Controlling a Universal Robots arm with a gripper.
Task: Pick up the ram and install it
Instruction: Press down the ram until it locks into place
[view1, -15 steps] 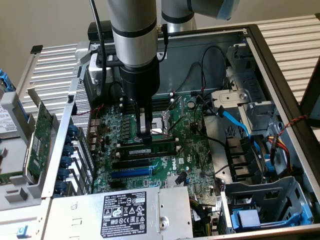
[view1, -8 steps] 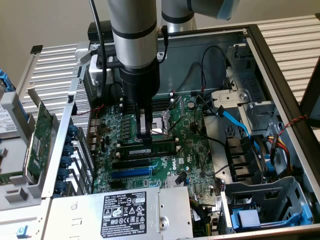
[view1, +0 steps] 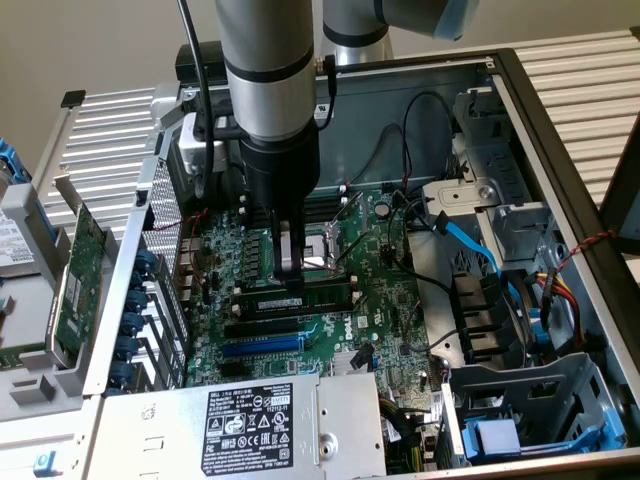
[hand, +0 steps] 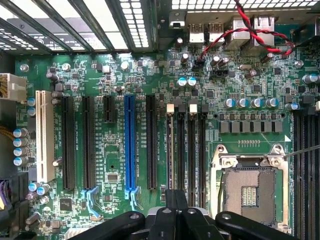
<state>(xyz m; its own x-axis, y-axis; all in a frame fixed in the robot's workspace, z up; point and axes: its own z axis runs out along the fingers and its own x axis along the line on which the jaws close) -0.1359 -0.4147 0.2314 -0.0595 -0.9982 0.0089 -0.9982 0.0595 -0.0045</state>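
Note:
The ram, a long thin green stick with black chips, stands on edge in a memory slot on the motherboard, just in front of the CPU socket. My gripper comes straight down on the middle of the ram's length. Its fingers are shut and their tips rest at the ram's top edge. In the wrist view the gripper shows its dark fingers pressed together with nothing between them, in line with the black memory slots with white clips.
A larger green expansion card leans outside the case at the exterior view's left. The power supply sits at the front. Blue and black cables and drive cages crowd the exterior view's right. PCI slots lie beside the memory slots.

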